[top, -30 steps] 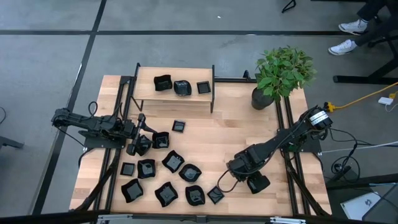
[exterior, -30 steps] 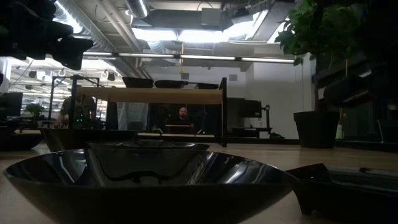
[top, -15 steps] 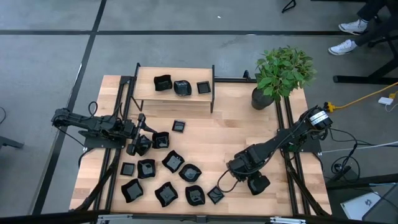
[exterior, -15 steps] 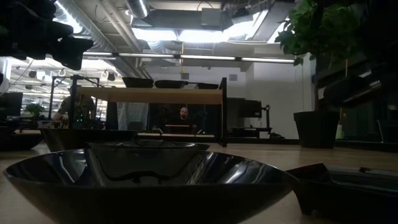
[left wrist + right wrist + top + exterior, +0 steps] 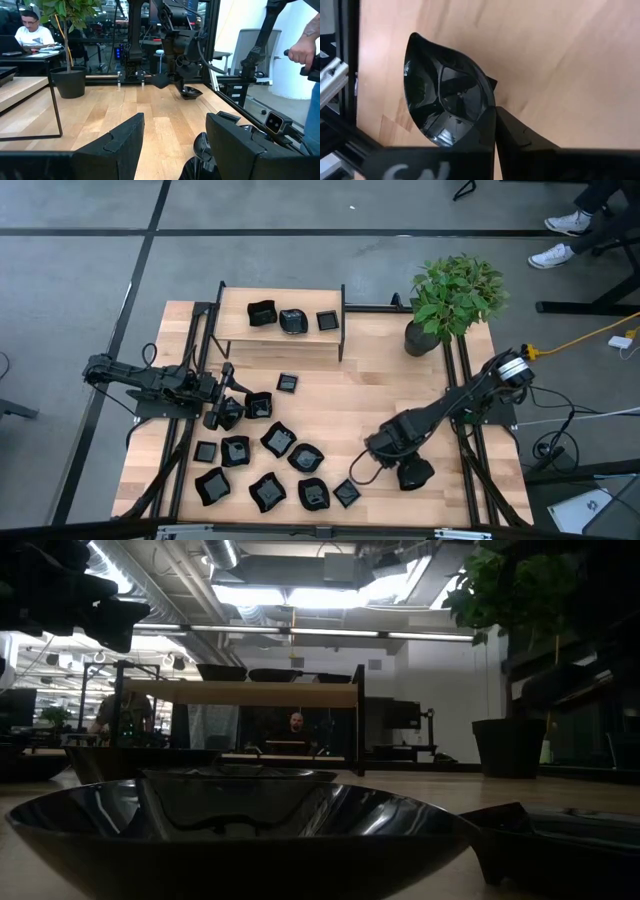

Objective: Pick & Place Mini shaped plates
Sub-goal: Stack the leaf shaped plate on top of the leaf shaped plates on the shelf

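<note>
Eleven or so mini shaped plates point(image 5: 262, 465), glossy black with shallow raised rims, lie on the pale wooden bench point(image 5: 340, 405) between the two arms, three more on a shelf point(image 5: 283, 332) beyond. Right end effector point(image 5: 492, 117) is clamped on a leaf-shaped plate point(image 5: 445, 92), pointed at one end. Left end effector point(image 5: 172, 137) stands apart, empty, beside a square plate point(image 5: 259, 406).

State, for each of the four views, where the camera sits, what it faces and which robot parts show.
High: overhead; table, both arms.
Low: table height; nearest plate, shelf.
Left wrist: left tool open; right arm beyond.
Right wrist: right tool shut on leaf-shaped plate.
Shared: potted plant, high and left wrist.
</note>
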Available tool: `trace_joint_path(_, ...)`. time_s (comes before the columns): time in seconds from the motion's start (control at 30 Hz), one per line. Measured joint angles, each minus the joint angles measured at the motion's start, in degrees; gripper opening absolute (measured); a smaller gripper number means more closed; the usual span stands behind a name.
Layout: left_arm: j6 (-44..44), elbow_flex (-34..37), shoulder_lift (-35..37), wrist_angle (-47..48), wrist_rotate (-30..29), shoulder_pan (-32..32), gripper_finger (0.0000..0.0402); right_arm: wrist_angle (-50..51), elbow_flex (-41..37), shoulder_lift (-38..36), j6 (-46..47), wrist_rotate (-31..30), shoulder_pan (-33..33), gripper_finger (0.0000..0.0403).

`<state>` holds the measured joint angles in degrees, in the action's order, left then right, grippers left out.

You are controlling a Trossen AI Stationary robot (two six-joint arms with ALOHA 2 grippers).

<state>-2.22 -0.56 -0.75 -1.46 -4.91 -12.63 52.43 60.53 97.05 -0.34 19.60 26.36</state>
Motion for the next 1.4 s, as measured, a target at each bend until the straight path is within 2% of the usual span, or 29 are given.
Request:
trace_joint_path(0.33,0.0,0.0,0.0,0.0,0.0,0.0,0.0208,5.4,0.1,-5.1,0.0,0.2,-1.5,0.0002)
trace_joint_path(0.73,0.0,0.0,0.0,0.0,0.0,0.0,0.0207,6.2,0.1,-12.8,0.4,0.2,-4.3,0.0001)
trace_joint_path(1.0,0.0,0.0,0.0,0.0,0.0,0.0,0.0208,5.3,0.5,-14.1,0.3,0.1,-6.9,0.0001)
trace_joint_path(1.4,0.0,0.0,0.0,0.0,0.0,0.0,0.0208,1.9,6.0,-14.1,-1.9,-0.1,-11.9,0.0001)
